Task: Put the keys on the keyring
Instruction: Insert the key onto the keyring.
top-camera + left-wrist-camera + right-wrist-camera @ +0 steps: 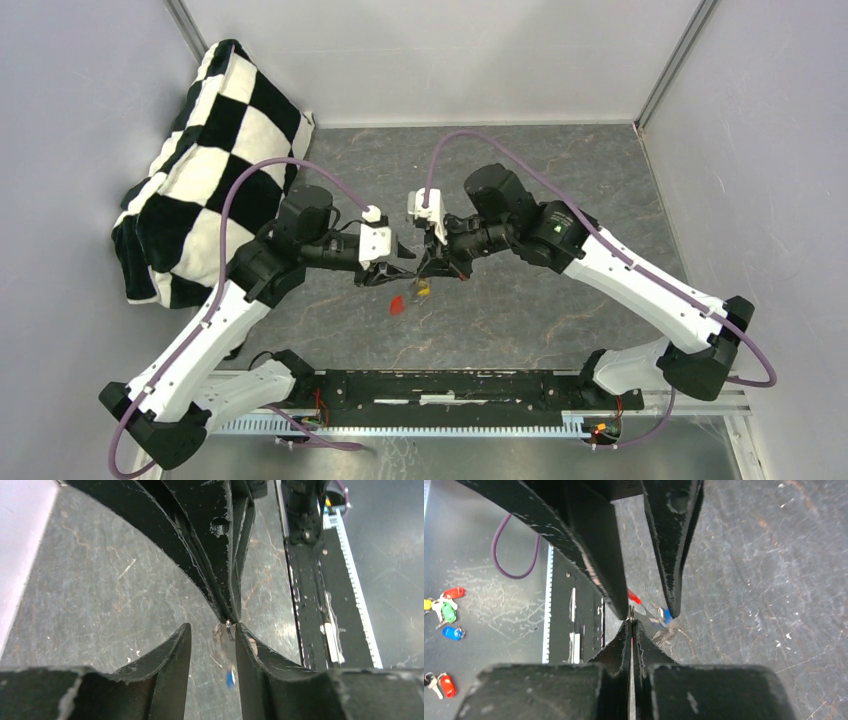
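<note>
Arms lean in from the lower corners of the top view. The left arm [215,320] and right arm [640,280] are each bent at the elbow, and their tips meet nose to nose just below the frame's middle, over the table [560,300].

The left gripper [213,630] stands apart and holds nothing. In its own view its fingers rise from the bottom edge on either side of a blue-capped key [230,647], which sits just beside the right-of-frame finger (touching or not, I cannot tell). The right gripper [631,624] is pressed together with a thin red line in its seam. It is clamped on the keyring [634,598], and a key's red cap shows just past its tips. The keys [665,615] hang by that pinch: the blue cap sits right of centre in the right wrist view, and a yellow-capped key [424,290] sits under the tips in the top view.

A checkered cloth [210,170] is heaped at upper left, well apart. Coloured key tags [446,612] lie at the left edge of the right wrist view, near a purple cable [514,560].
</note>
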Action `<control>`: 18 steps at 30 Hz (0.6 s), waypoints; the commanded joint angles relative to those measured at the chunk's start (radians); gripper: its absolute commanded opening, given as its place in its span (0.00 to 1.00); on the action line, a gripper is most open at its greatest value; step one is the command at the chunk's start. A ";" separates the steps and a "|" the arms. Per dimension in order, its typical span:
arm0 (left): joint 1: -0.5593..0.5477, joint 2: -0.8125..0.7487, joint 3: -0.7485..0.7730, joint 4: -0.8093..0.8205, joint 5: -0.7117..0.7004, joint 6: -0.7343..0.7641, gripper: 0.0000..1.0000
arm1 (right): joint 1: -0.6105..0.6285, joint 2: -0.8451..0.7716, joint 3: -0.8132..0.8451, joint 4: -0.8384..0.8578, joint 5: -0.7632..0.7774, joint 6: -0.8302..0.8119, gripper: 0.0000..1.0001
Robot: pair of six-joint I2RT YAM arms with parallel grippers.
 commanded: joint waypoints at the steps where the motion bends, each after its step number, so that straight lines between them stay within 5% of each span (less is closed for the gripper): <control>1: 0.001 0.018 0.044 -0.128 0.018 0.179 0.41 | 0.021 -0.004 0.067 -0.051 0.034 -0.041 0.00; 18: -0.001 0.029 0.035 -0.121 0.084 0.151 0.33 | 0.043 0.045 0.096 -0.048 0.013 -0.042 0.00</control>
